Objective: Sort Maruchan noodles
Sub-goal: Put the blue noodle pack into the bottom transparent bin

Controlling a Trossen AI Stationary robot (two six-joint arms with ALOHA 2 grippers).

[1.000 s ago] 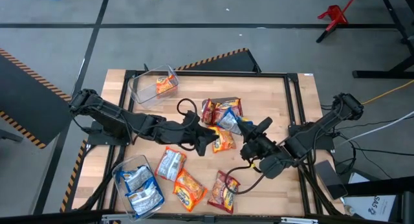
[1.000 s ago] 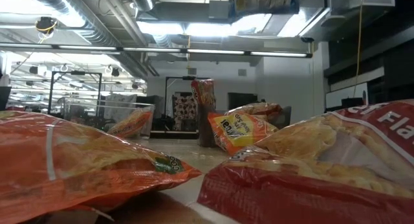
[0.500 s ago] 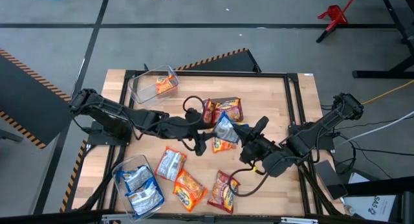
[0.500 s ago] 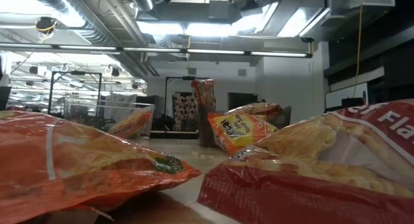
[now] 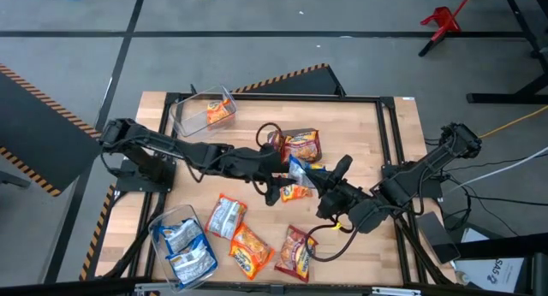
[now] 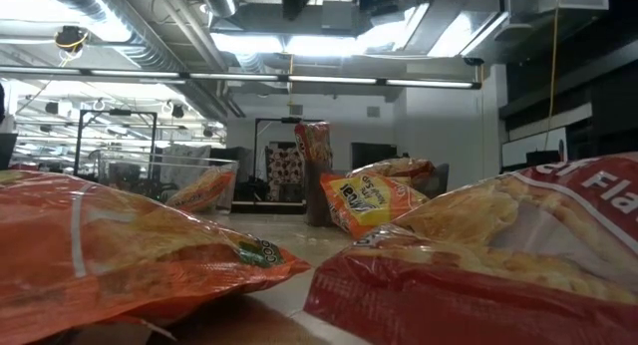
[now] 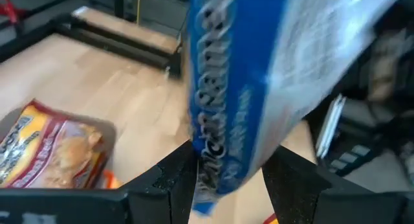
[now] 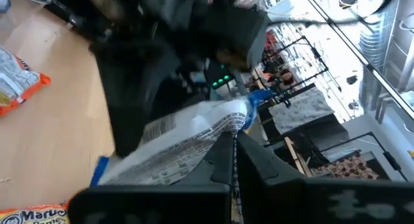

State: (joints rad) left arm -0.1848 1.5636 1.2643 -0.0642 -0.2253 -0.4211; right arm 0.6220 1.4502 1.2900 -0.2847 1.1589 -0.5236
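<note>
The right gripper pinches one blue-and-white packet [image 5: 299, 169] at mid-table: right gripper clamps one end, left gripper [image 5: 286, 166] is still part open around the other, its long axis spanning between the fingers.

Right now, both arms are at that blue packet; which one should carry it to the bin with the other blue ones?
Probably the left. The blue-and-white packet is pinched by the right gripper only, but the bin of blue packets sits at the table's left side, nearer the left arm's base.
</note>
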